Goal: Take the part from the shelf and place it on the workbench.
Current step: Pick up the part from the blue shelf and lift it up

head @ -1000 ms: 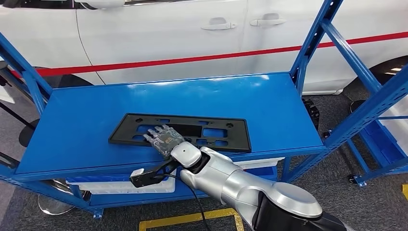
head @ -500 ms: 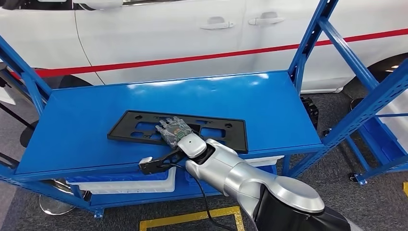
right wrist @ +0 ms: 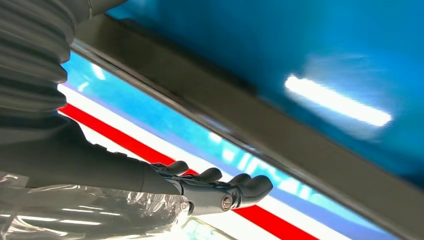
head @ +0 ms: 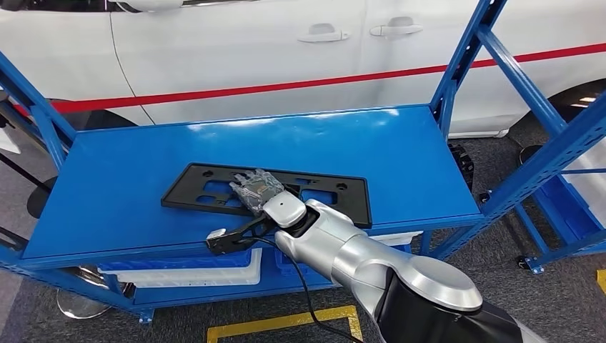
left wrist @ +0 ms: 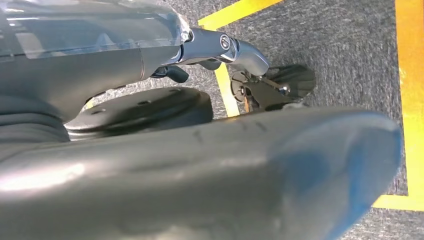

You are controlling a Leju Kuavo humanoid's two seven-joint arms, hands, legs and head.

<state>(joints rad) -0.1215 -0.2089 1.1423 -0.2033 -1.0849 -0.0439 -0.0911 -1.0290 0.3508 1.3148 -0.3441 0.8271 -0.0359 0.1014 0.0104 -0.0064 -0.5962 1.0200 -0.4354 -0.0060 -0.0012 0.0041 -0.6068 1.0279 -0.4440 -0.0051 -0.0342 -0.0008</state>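
The part (head: 336, 196) is a flat black rectangular frame with cut-outs, lying near the front edge of the blue shelf (head: 128, 179). My right hand (head: 256, 191) lies over its middle, fingers stretched out flat and slightly apart, gripping nothing. In the right wrist view the dark fingers (right wrist: 220, 187) reach out straight alongside the part's dark edge (right wrist: 240, 115). In the left wrist view my left hand (left wrist: 200, 165) hangs over the grey floor, its thick thumb close to the camera, with nothing in it.
Blue shelf uprights (head: 464, 64) rise at the right and left (head: 32, 107). A white car (head: 250, 57) stands close behind the shelf. A white bin (head: 186, 275) sits on the lower level. Yellow tape (head: 279, 325) marks the floor in front.
My right hand has slid forward and a little to the right, from the part's near edge onto its middle. The part has stayed in place.
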